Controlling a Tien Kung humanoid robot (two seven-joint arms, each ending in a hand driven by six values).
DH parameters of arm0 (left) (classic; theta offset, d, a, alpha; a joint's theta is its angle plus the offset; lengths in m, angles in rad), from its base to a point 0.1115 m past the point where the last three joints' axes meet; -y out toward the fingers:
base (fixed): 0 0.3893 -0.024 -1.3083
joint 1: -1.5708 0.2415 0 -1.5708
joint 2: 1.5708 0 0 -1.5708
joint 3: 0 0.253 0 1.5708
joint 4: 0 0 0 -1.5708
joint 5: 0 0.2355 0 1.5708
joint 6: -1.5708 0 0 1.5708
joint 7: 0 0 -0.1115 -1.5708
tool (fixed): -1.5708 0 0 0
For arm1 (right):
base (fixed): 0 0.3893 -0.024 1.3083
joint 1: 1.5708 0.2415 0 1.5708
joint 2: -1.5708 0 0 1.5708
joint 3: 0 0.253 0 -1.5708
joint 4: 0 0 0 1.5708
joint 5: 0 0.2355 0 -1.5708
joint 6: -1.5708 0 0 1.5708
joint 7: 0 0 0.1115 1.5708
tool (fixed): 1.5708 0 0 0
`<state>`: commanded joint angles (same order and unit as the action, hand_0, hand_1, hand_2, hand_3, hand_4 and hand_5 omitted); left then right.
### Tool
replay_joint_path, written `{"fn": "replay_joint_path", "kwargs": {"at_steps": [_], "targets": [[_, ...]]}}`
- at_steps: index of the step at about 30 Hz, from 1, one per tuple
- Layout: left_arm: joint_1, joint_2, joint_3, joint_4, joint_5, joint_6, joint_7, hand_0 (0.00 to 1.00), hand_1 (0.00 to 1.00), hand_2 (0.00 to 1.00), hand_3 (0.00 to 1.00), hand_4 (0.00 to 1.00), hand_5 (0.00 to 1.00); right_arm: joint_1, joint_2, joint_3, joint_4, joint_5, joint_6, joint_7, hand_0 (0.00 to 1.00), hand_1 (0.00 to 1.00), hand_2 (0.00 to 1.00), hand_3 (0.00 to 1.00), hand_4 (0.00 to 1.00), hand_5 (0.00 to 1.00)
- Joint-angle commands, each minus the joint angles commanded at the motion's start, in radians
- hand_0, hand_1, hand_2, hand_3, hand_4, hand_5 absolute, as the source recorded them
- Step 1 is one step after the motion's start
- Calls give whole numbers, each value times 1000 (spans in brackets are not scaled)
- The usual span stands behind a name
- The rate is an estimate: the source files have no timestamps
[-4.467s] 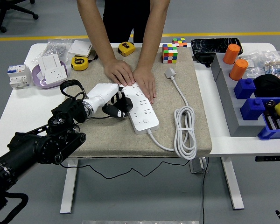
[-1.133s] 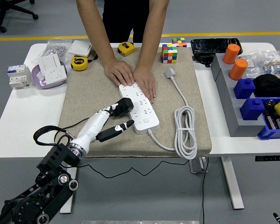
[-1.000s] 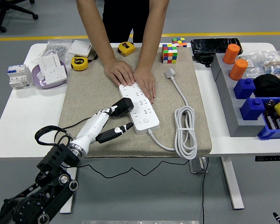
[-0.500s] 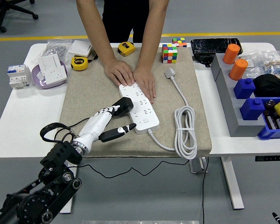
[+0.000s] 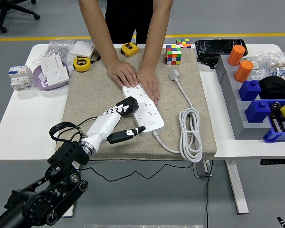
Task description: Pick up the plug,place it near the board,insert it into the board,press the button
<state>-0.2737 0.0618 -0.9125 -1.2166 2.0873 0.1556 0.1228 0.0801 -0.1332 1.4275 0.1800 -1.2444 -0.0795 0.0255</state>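
The left hand [image 5: 115, 124] is reaching from the lower left over the beige mat [image 5: 85, 95], fingers spread and gripping nothing, having slid a little toward the white power strip [image 5: 145, 110] since half a second ago. Its fingertips [image 5: 121, 108] are resting by the black plug [image 5: 130, 105], seated in the strip's left side. Beyond, a person's hands [image 5: 135, 78] are pressing the strip's far end onto the surface [image 5: 19, 118], unmoved.

A coarse, matt beige cloth mat [image 5: 92, 95] covers the smooth white tabletop [image 5: 19, 123]. The board [image 5: 145, 110] looks like smooth white plastic, as does its glossy coiled cable [image 5: 191, 135]. The left hand [image 5: 115, 124] has a smooth white shell with black fingertips, and the plug [image 5: 128, 106] is matt black plastic.
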Motion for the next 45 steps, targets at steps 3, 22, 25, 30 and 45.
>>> {"fn": "replay_joint_path", "kwargs": {"at_steps": [3,22,25,30,45], "targets": [[-20,4,22,10,4,-1,4,998,998,998,932,998,998,0,-1,-3,0,5,0,-1,756,743,722,777,998,923],[-144,21,100,54,36,-17,21,998,998,998,924,998,998,6,-4,-1,0,7,-1,-1,755,741,723,776,998,924],[-153,25,111,58,35,-20,23,998,998,998,918,998,998,7,-5,0,0,7,-2,-1,755,741,723,776,998,924],[-158,29,109,59,35,-22,24,998,998,997,918,998,998,9,-5,1,0,8,-2,0,755,742,723,776,998,924],[-164,32,117,62,35,-31,25,998,998,995,917,998,998,8,-5,5,0,9,-3,0,755,741,723,776,998,926]]}}
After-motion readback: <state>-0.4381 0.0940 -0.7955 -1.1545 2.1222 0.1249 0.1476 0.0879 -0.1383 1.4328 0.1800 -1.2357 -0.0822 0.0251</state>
